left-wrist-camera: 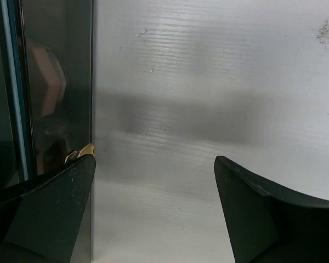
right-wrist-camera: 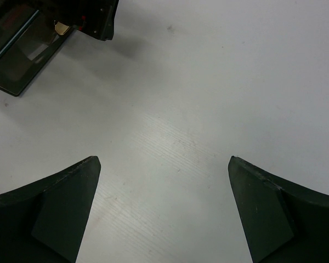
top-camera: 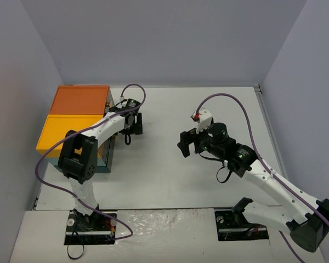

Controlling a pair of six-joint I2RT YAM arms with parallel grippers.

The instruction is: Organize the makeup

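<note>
Left gripper (left-wrist-camera: 153,161) is hanging with jaws spread wide, gripping nothing, bare white table (left-wrist-camera: 208,82) lying between them. Just left of those jaws, a teal box (left-wrist-camera: 55,33) is showing a blurred peach shape (left-wrist-camera: 46,79), seemingly makeup, through its dark wall. Right gripper (right-wrist-camera: 163,159) is hovering wide open and empty, with the box sitting well off to its upper left.

Box (top-camera: 79,115): on the far left part of the table (top-camera: 164,170), along its left edge.
Left gripper (top-camera: 134,125): just right of the box, over the table; one finger (left-wrist-camera: 49,213) is close against the box's right wall (touching or not, cannot tell).
Right gripper (top-camera: 185,145): right of the table's middle, well apart from the box, facing the left gripper.
Arm bases (top-camera: 85,222): side by side at the near edge, the left one in front of the box.
</note>
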